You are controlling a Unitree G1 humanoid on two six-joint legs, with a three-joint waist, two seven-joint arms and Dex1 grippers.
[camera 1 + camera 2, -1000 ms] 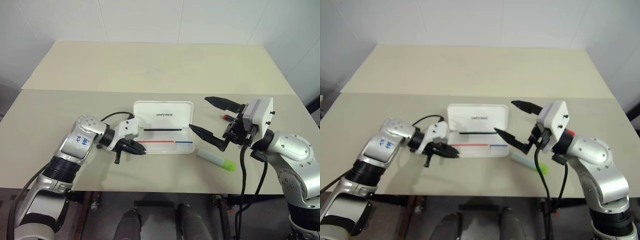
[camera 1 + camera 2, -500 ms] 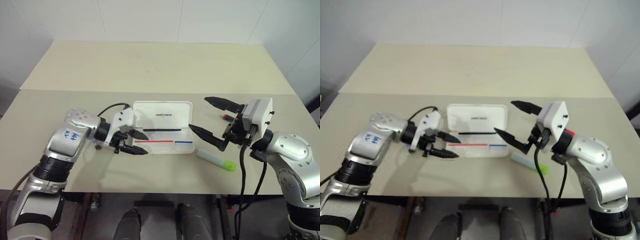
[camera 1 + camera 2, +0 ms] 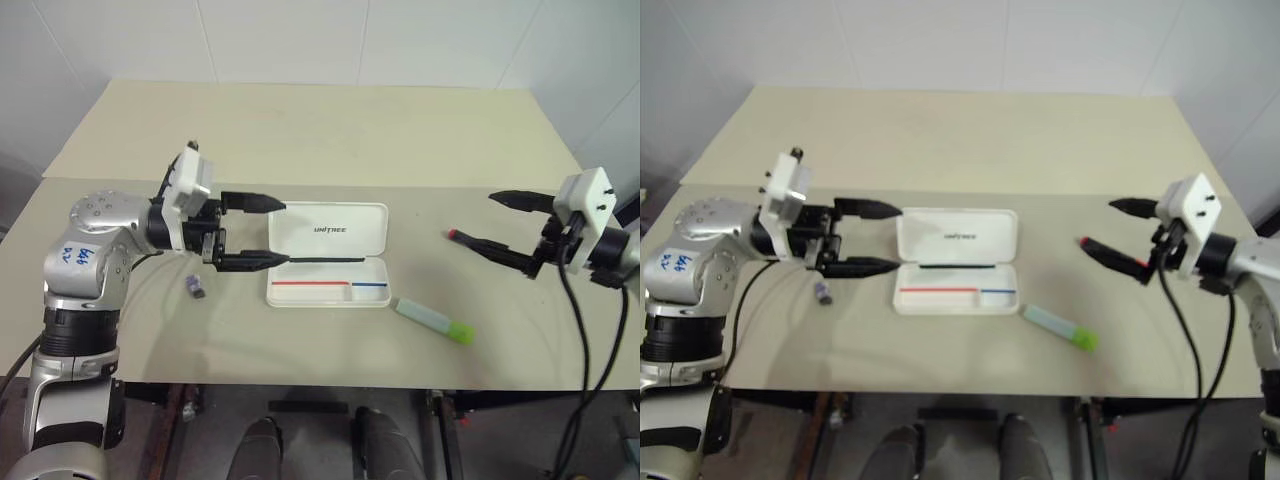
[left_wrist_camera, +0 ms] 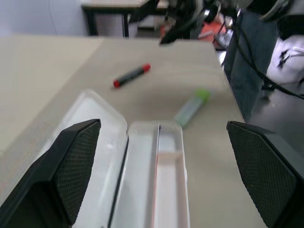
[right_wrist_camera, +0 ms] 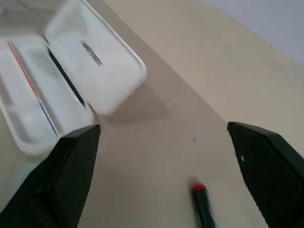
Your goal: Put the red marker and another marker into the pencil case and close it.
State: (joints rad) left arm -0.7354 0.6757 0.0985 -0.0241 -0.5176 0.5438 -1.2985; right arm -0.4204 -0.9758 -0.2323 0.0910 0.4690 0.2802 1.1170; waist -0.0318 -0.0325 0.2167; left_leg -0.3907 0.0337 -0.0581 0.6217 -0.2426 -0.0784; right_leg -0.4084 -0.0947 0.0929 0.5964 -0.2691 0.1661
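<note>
1. Centre of the head view, slightly below the middle: the pencil case (image 3: 327, 253) lies open on the table (image 3: 300, 130), lid folded back toward the upper part of the frame and showing dark lettering. Its tray holds no marker, as far as I can see, just a red and blue line across the tray.

2. Right of the case, well apart from it, the red marker (image 3: 470, 240) lies flat on the tabletop, red cap end toward the case. It looks slim, stiff and light, with a smooth barrel that could roll or slip; I would pinch it across the middle of the barrel.

3. Lower right of the case, just beside its corner, the other marker (image 3: 432, 320) lies flat, pale body toward the case and lime cap pointing to the lower right. It is thicker and slightly longer, so probably the easier grip, again at mid-body.

4. The left gripper (image 3: 262, 233) hangs at the left edge of the case, its fingers spread wide and holding nothing.

5. The right gripper (image 3: 508, 225) sits at the right of the frame, over the red marker, fingers equally wide and empty.

6. A small dark object (image 3: 195, 287) lies on the table left of the case; I cannot tell what it is.
</note>
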